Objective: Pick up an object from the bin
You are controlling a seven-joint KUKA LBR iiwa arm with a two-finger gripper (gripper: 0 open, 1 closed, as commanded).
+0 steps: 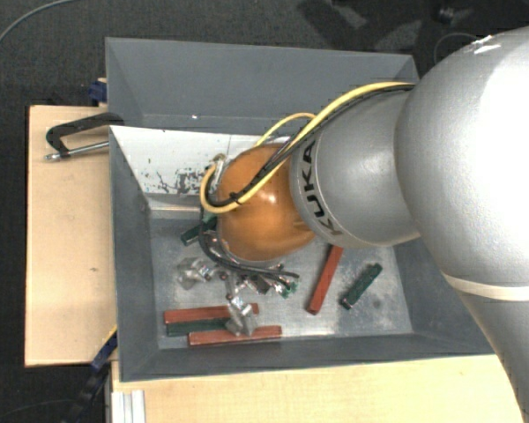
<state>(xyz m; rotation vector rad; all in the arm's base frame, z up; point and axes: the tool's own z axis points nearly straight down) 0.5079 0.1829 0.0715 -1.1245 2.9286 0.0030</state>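
Note:
My gripper hangs below the orange dome, low over the front left part of the bin floor. Its tip is right at a red-brown flat bar that lies along the front. Just in front of that bar lies a second red-brown bar, with a dark green bar squeezed between the two. Whether anything is gripped is hidden by the gripper's own body. To the right, a red bar lies at a slant, apart from the gripper.
A dark green bar lies right of the red one. Another dark green piece peeks out left of the dome. The arm and dome cover the bin's middle and right. The front wall is close to the bars.

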